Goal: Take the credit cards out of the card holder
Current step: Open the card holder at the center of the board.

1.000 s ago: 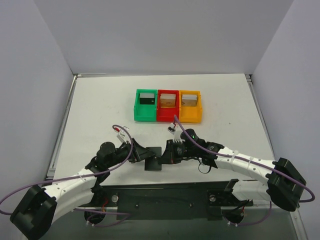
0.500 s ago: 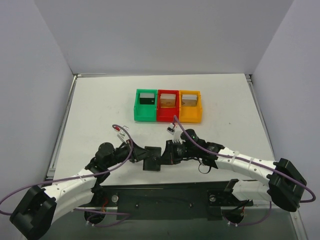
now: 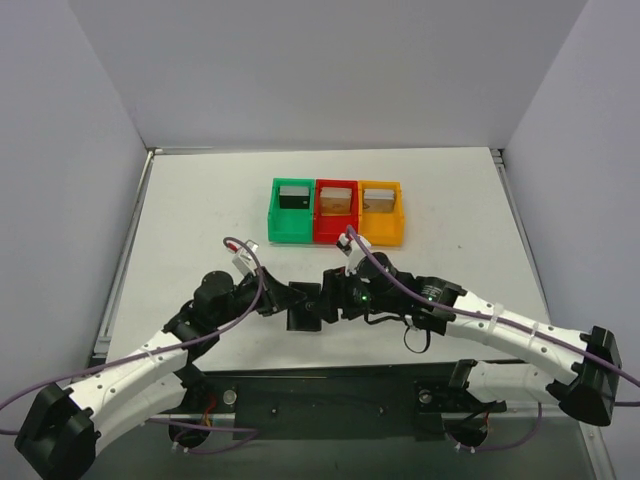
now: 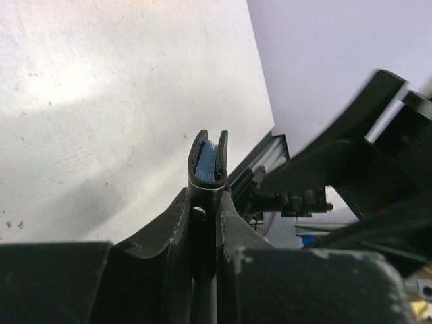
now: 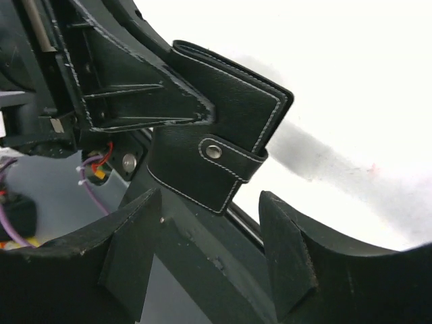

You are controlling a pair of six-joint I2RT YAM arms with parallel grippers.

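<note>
1. At the near edge of the table (image 3: 200, 220), both arm bases sit on a black mounting plate (image 3: 330, 400), and the arms reach inward until their tips meet just beyond it
2. The left gripper (image 3: 285, 300) is clamped on the card holder (image 5: 223, 135). The left wrist view shows the holder edge-on and upright, pinched narrow between the two fingers
3. The card holder is held off the table surface, between the two grippers, near the middle of the table's width
4. Blue card edges (image 4: 208, 156) show inside the holder's top opening
5. In the right wrist view the holder is folded, with white stitching, and its strap is fastened by a small metal stud (image 5: 214, 150)
6. The right gripper (image 5: 210, 202) has its jaws about half open. Its fingers (image 5: 131, 250) stand either side of the holder's lower corner without touching it, so it holds nothing
7. Farther back, well apart from the grippers, a green bin (image 3: 274, 215), a red bin (image 3: 337, 234) and an orange bin (image 3: 382, 236) stand touching in a row. Each has a flat card-like piece inside
</note>
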